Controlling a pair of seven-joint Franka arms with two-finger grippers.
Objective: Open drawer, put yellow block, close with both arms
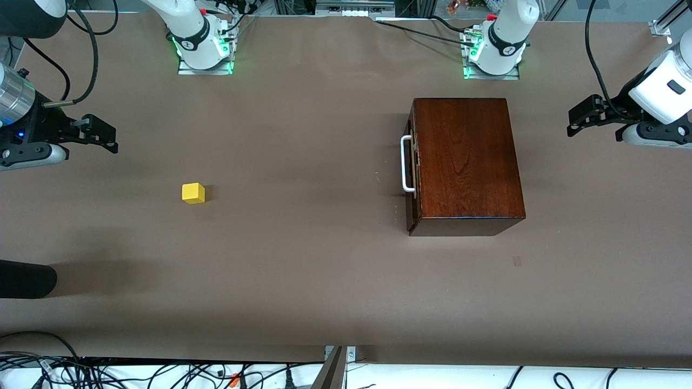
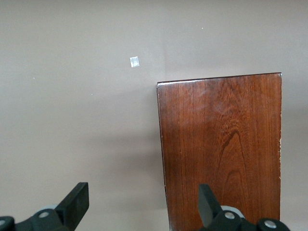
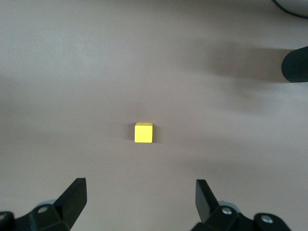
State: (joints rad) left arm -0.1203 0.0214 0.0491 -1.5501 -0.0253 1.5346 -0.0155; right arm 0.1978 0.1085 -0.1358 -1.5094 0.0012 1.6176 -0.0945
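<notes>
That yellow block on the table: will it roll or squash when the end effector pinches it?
The yellow block looks like a flat-faced cube resting flat on the table, so it likely won't roll. Its crisp edges suggest it is rigid. Being small, it is probably light and may skid if nudged.

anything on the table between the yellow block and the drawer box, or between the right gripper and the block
Nothing visible. Bare table lies between the yellow block and the drawer's handle, though the drawer is shut. The open right gripper hangs over bare table with an unobstructed view of the block.
</notes>
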